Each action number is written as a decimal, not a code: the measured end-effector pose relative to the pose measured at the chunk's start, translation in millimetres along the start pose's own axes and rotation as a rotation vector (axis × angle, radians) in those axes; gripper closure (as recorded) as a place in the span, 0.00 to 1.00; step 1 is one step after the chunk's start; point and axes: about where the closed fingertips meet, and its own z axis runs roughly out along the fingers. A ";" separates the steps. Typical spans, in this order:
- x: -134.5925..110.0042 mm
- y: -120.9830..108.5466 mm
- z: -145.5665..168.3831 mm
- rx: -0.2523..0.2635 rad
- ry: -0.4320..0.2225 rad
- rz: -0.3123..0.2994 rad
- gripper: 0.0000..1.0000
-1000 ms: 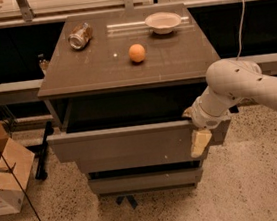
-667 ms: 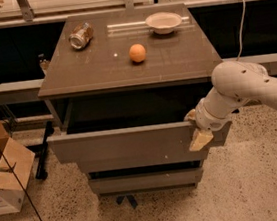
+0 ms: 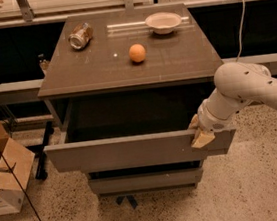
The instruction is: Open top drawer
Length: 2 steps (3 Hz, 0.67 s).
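The top drawer [image 3: 128,152] of the grey-brown cabinet stands pulled well out, its plain flat front panel facing me and its dark box open behind it. My gripper [image 3: 200,134], tan-tipped on a white arm [image 3: 242,89] coming in from the right, sits at the right end of the panel's top edge, touching it. A narrower lower drawer front [image 3: 147,181] shows below, pushed in.
On the cabinet top [image 3: 93,70] lie a crushed can [image 3: 80,35], an orange [image 3: 137,52] and a white bowl [image 3: 163,22]. Open cardboard boxes [image 3: 3,174] stand on the floor at left. A cable [image 3: 240,14] hangs at right. Speckled floor lies in front.
The top drawer has slid a little further out toward me, with my gripper staying at its right top edge.
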 end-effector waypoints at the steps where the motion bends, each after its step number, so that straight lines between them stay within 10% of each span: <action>1: 4.9 24.5 -3.6 0.012 0.009 0.043 0.39; 2: 4.8 24.3 -2.9 0.010 0.009 0.043 0.08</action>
